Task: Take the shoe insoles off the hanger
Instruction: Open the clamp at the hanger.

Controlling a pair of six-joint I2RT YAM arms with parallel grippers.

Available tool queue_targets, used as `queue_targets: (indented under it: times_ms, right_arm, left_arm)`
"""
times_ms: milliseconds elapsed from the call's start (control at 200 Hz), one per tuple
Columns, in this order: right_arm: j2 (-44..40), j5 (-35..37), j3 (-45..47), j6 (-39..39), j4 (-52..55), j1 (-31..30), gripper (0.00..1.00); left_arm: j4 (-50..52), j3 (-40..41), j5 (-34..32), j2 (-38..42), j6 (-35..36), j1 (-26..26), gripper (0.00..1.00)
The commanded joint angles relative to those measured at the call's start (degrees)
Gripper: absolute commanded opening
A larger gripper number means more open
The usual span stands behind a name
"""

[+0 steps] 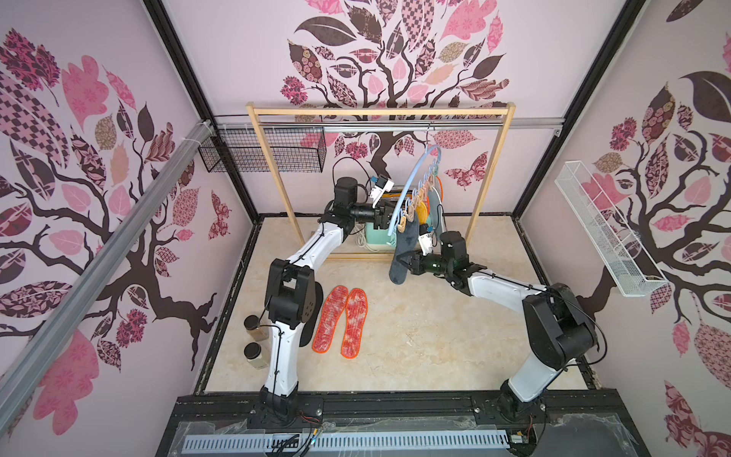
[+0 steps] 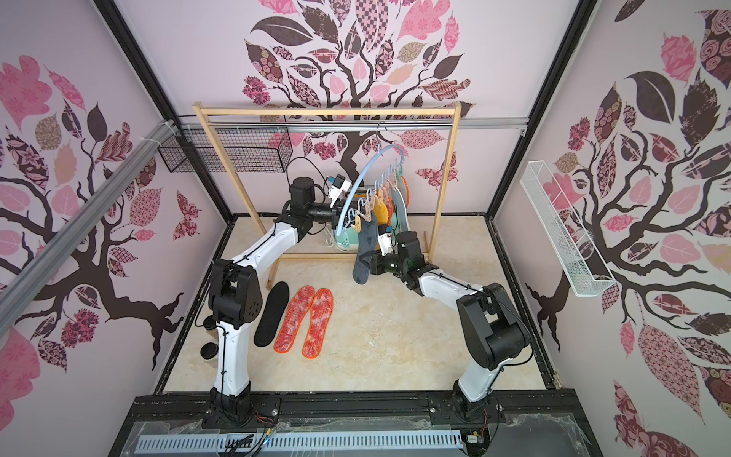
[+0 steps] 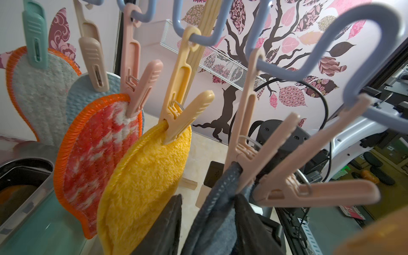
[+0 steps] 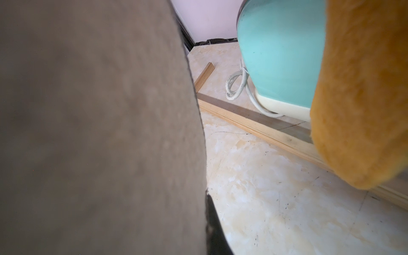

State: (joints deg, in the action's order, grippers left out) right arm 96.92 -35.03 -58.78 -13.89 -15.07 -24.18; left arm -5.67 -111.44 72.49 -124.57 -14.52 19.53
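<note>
Wooden rack (image 1: 356,111) carries the hanger (image 3: 364,12); teal appliance (image 4: 280,55) stands beneath.

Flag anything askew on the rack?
The hanger hangs end-on to the rail of the wooden rack, and the dark grey insole slants off it, pinned at top, pinched lower by the right gripper.

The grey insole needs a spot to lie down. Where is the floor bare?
The biggest bare patch of floor lies between the two red-white insoles and the right arm. It is crowded under the hanger, around the teal appliance and the rack's foot bar, and beside the left arm, where the black insole and jars sit.
</note>
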Motion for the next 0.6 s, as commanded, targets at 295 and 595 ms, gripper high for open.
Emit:
queue_targets:
  times_ms: [295,595]
  right_arm:
    - [2.1,-1.6,-2.6,0.8,-0.1,0.0,0.07]
    - [2.0,-1.9,-2.7,0.9,0.2,0.0,0.07]
  left_arm:
    - [-8.7,-8.9,5.0,-3.9,-8.0,3.1,0.48]
    - [-12.7,-10.3,6.0,-4.4,-11.7,3.6,0.44]
